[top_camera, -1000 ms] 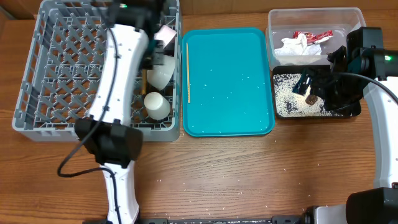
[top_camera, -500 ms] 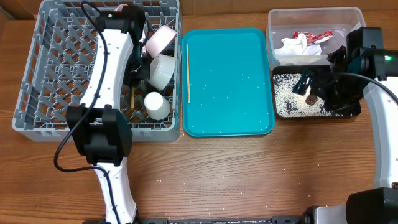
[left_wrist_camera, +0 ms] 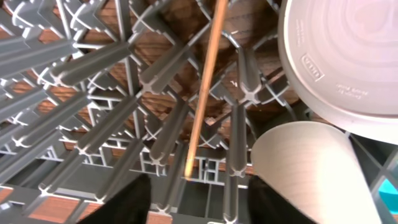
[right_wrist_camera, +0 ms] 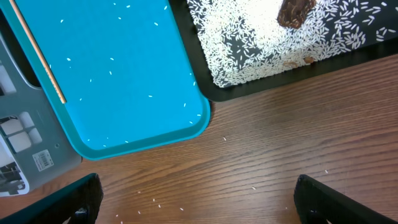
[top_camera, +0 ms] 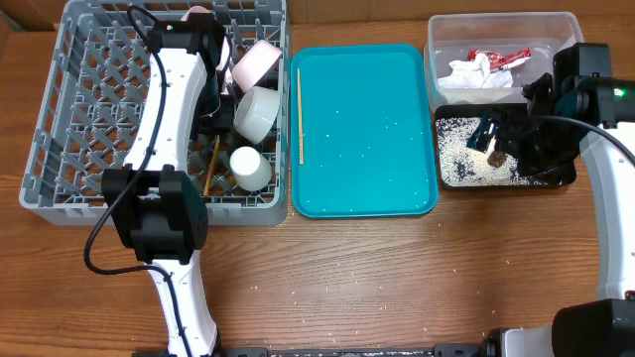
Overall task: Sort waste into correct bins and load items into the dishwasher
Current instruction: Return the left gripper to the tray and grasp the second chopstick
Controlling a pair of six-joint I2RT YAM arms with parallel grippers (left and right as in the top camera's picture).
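The grey dish rack [top_camera: 69,149] holds a tilted pale pink plate [top_camera: 254,61], a bowl [top_camera: 256,111], a small cup [top_camera: 250,169] and one wooden chopstick [top_camera: 210,165]. My left gripper [top_camera: 215,109] hangs open and empty just above that chopstick [left_wrist_camera: 205,87], next to the bowl [left_wrist_camera: 348,56]. The second chopstick [top_camera: 299,99] lies along the teal tray's left edge. My right gripper [top_camera: 501,139] is open and empty above the black tray [top_camera: 566,178] of rice [right_wrist_camera: 261,43] and a brown lump [right_wrist_camera: 295,11]. The clear tub [top_camera: 437,40] holds the red wrapper [top_camera: 499,57] and the napkin [top_camera: 468,74].
The teal serving tray [top_camera: 367,129] sits between the rack and the bins, with a few rice grains on it. Stray grains dot the wooden table [right_wrist_camera: 267,155] in front. The rack's pegs [left_wrist_camera: 93,62] stand close around the left fingers.
My left gripper has let go of a chopstick, which now lies among the rack's pegs. The left arm has come down. The right arm has not moved.
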